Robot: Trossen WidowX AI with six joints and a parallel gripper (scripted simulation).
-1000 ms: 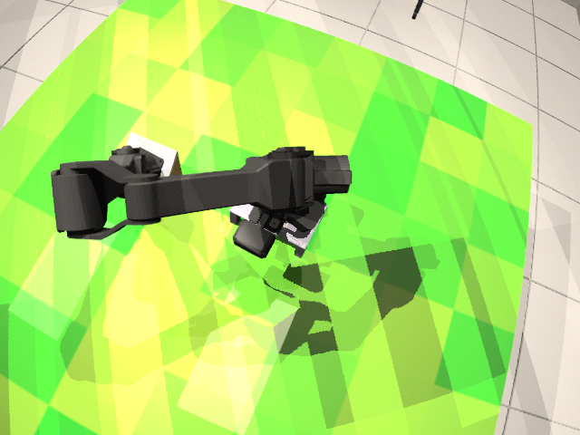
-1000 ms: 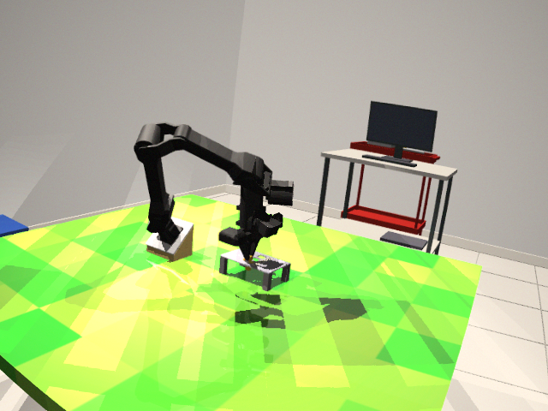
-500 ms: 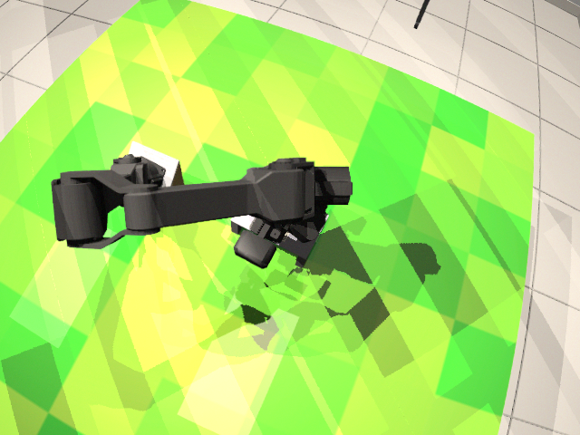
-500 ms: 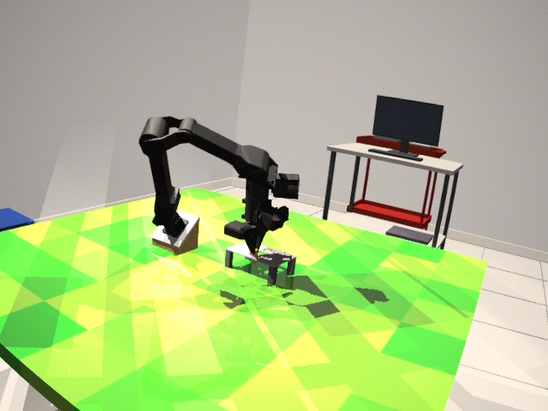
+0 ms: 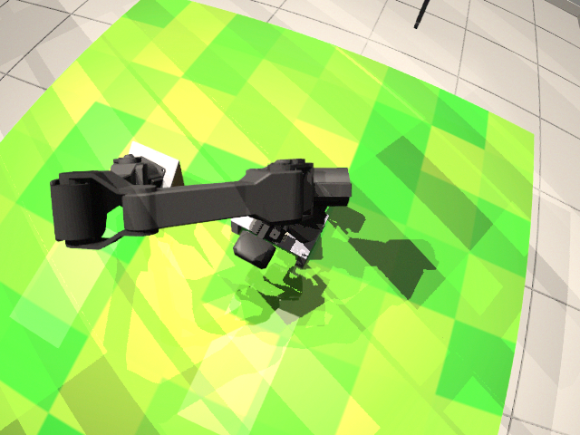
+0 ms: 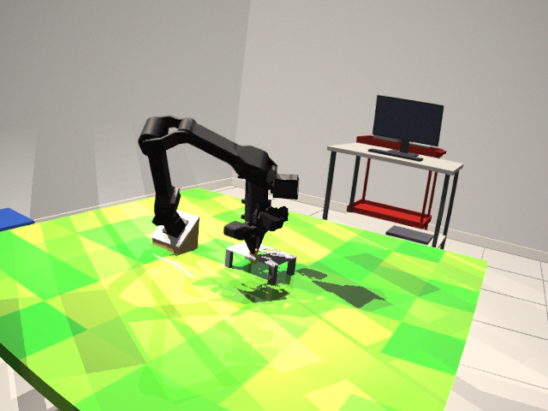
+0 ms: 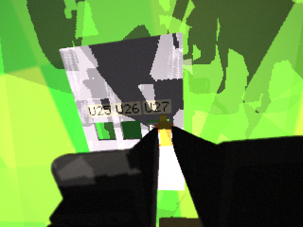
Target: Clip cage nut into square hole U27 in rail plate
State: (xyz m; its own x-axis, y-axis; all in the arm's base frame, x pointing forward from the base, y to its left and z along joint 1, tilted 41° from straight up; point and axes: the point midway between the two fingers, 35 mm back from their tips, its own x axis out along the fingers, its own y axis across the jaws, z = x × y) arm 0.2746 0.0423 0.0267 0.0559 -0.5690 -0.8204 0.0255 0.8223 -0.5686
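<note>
So I'm running this black parallel-jaw gripper (image 6: 253, 252) (image 7: 164, 131) remotely, and it's clamping down on the small orange-yellow cage nut (image 6: 255, 253) (image 7: 165, 136). The nut is sitting between the fingertips, right at the square hole marked U27 (image 7: 152, 124) in the pale grey rail plate (image 6: 239, 248) (image 7: 169, 177) on its short legs. Can't tell whether the wings are through, the fingers are hiding too much.

Handling-wise, I'm guessing it's next to weightless, with a stiffish body and springy wings that want to kick back out. I'd be holding it by the two wings, evenly and up near the flanges, leaving their tips free to hook. Off-centre pinching is probably asking for a twist or a slippery little ping across the table.
</note>
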